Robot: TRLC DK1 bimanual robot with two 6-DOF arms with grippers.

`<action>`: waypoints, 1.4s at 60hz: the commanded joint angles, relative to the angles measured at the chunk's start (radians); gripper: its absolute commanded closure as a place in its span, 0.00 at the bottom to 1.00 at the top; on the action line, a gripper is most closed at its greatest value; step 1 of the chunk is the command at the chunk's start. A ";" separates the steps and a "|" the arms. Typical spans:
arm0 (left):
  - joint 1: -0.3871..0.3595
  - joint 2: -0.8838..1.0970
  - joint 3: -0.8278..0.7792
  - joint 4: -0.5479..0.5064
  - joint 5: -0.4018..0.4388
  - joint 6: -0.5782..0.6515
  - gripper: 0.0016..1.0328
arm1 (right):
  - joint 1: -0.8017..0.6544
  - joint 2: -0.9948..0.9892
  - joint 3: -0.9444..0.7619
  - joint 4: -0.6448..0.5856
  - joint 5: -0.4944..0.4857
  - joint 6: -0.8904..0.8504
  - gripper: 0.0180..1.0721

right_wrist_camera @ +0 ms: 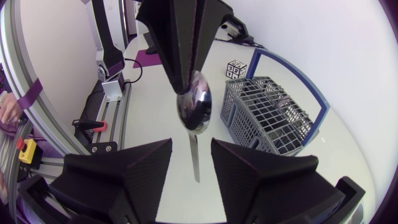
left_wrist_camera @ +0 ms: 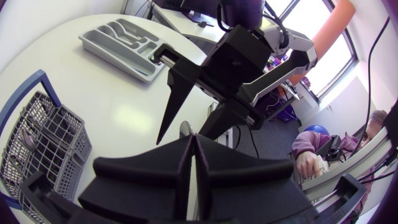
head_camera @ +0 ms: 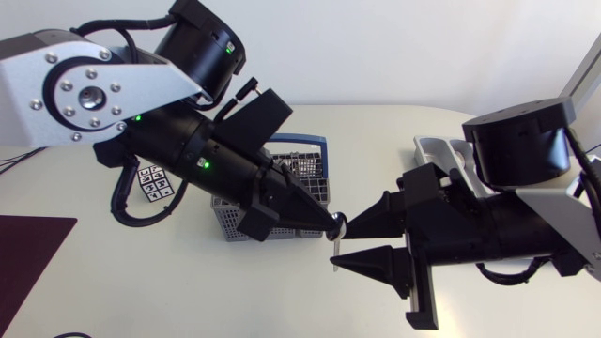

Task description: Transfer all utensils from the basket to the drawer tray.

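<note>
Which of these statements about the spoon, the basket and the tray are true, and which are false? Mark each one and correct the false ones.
1. The left jaws are shut on the bowl end of the spoon. True.
2. The right jaws are shut on the spoon's handle. False: they stand open, one on either side of the handle.
3. The basket has a blue handle. True.
4. The spoon lies in the drawer tray. False: it hangs from the left jaws above the table, between the two arms.
</note>
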 commanded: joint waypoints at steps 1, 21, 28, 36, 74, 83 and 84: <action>-0.008 0.013 -0.027 -0.015 0.017 0.024 0.97 | 0.009 0.015 0.014 0.011 -0.014 0.026 0.71; -0.008 0.002 -0.025 -0.018 0.017 0.022 0.97 | 0.010 0.046 0.018 0.003 -0.023 0.037 0.95; -0.005 -0.002 -0.024 -0.015 0.017 0.022 0.95 | 0.012 0.044 0.016 0.003 -0.023 0.040 0.95; 0.015 -0.002 -0.005 -0.008 0.017 0.019 0.35 | 0.015 0.044 0.007 0.000 -0.020 0.040 0.95; 0.141 -0.035 0.001 0.164 -0.318 -0.114 0.05 | -0.468 -0.062 -0.119 -0.123 0.252 -0.302 0.95; 0.151 -0.030 -0.020 0.170 -0.384 -0.108 0.05 | -0.734 -0.040 -0.153 -0.063 0.295 -0.488 0.95; 0.151 -0.030 -0.024 0.170 -0.387 -0.108 0.05 | -0.768 -0.034 -0.156 -0.047 0.298 -0.511 0.95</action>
